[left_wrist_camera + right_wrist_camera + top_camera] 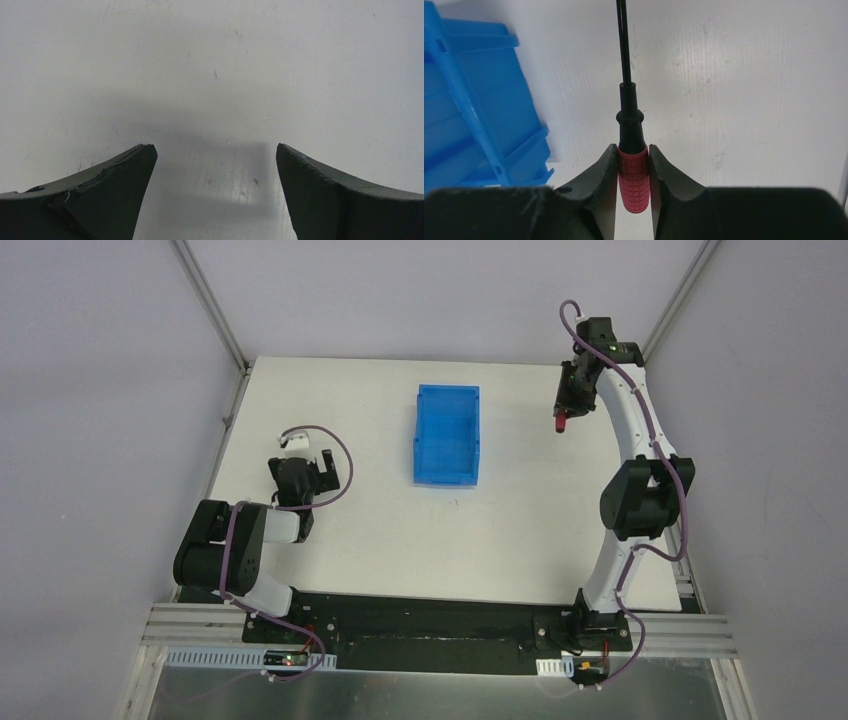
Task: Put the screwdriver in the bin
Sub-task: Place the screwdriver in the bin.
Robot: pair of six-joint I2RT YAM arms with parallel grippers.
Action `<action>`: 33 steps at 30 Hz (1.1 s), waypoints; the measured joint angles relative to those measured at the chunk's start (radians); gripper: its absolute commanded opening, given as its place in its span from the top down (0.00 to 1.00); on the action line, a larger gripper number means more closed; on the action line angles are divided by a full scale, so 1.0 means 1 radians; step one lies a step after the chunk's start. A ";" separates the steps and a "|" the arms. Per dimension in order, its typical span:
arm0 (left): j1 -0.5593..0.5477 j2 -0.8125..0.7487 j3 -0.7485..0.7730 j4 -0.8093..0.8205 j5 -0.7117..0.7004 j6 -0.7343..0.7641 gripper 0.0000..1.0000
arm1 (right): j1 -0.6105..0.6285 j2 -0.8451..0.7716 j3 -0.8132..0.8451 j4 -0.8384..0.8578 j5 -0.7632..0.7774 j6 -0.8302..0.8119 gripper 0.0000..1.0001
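Though the top view shows the desk (380, 540), the bin (447, 435) far-centre and the right gripper (566, 410) to its right, only the right wrist view reveals it pinching the screwdriver (633, 175) by the red handle; the left gripper (215, 147) gapes empty.

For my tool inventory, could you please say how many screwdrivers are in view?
1. The thin screwdriver, dark shaft and red ribbed handle, is clamped by that handle in the right hand, right of the empty bright blue plastic bin. None appears hidden.
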 measured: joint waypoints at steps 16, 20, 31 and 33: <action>0.000 0.000 0.000 0.000 0.000 0.000 0.01 | 0.229 -0.002 0.059 0.005 -0.008 0.161 0.84; 0.000 0.000 0.000 0.000 0.000 0.000 0.01 | 0.281 0.009 0.103 0.012 -0.008 0.186 0.83; 0.000 0.000 0.000 0.000 0.000 0.000 0.01 | 0.416 0.074 0.141 0.043 0.031 0.269 0.83; 0.000 0.000 0.000 0.000 0.000 0.000 0.01 | 0.436 0.087 0.141 0.051 0.047 0.283 0.83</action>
